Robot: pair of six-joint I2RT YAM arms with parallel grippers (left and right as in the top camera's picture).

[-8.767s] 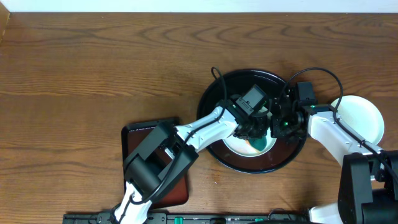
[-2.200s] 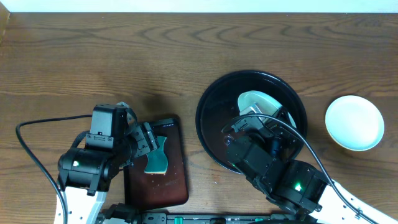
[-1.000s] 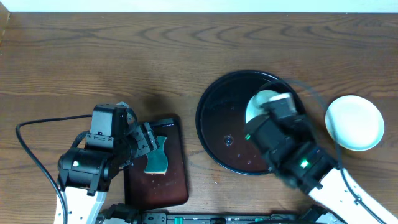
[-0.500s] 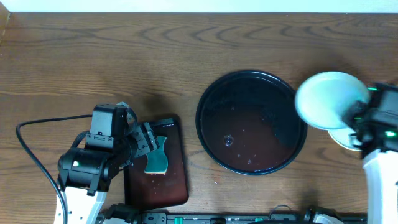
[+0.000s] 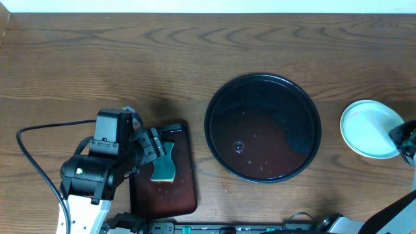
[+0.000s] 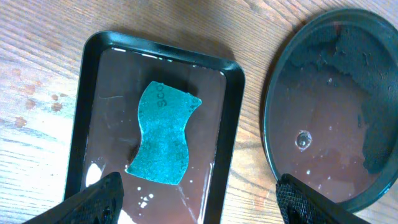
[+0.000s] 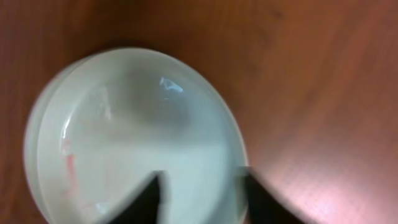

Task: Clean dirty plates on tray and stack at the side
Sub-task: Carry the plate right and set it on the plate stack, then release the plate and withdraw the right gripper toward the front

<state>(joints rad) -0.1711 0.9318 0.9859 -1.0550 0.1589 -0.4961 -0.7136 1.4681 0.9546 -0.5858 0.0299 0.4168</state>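
The black round tray (image 5: 260, 130) holds only water drops; it also shows in the left wrist view (image 6: 329, 106). To its right, pale mint-white plates (image 5: 367, 129) lie stacked on the table. The top plate (image 7: 137, 124) has a small red smear near its left rim. My right gripper (image 5: 400, 138) sits at the stack's right edge. Seen from the wrist, the right gripper (image 7: 202, 199) has its fingers apart over the top plate, gripping nothing. My left gripper (image 6: 202, 205) hovers open above the brown tray, holding nothing.
A dark brown rectangular tray (image 5: 185, 195) lies left of the round tray, wet, with a teal sponge (image 5: 164, 168) in it. From the left wrist the sponge (image 6: 163, 134) lies flat in that tray (image 6: 93, 93). A black cable (image 5: 39, 133) loops at far left.
The right arm carried a plate from the round tray to the right and put it on the plate beside the tray, then its jaws parted. The left arm rose and its jaws opened.
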